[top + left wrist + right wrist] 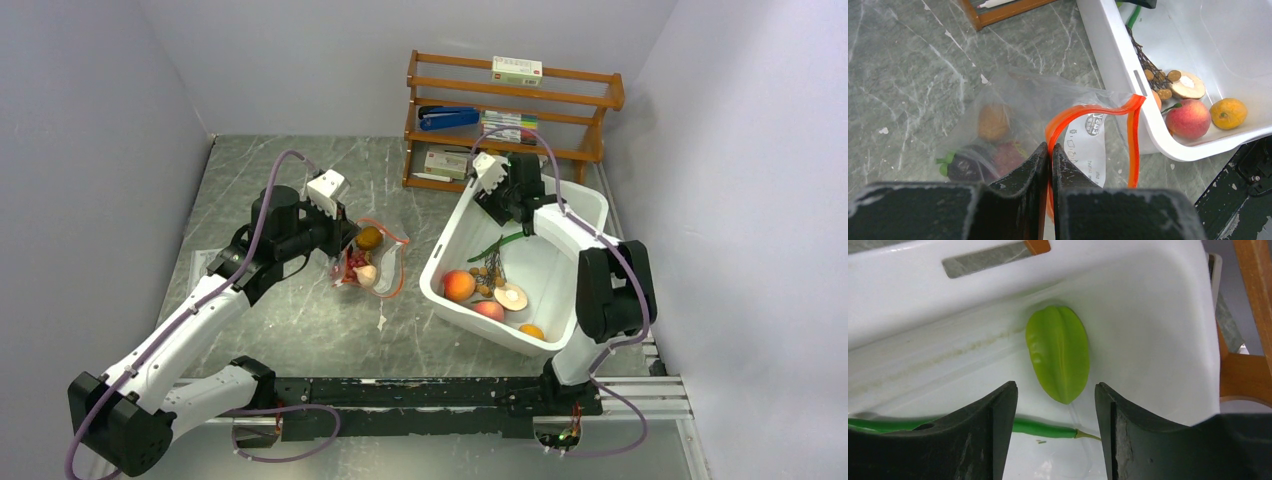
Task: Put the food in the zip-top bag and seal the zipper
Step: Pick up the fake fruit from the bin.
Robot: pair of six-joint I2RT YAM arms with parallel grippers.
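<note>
The clear zip-top bag lies on the table left of the white bin. Its mouth is open. My left gripper is shut on the red-orange zipper at the near lip. An orange-brown round fruit, red grapes and a pale bulb are inside the bag. My right gripper is open in the bin's far corner. It hangs over a green pod, just short of a yellow-green ribbed fruit. The brown berry cluster on twigs lies in the bin.
The bin also holds two peaches, a mushroom slice and a small orange. A wooden rack with a stapler, boxes and pens stands behind the bin. A paper sheet lies at the left.
</note>
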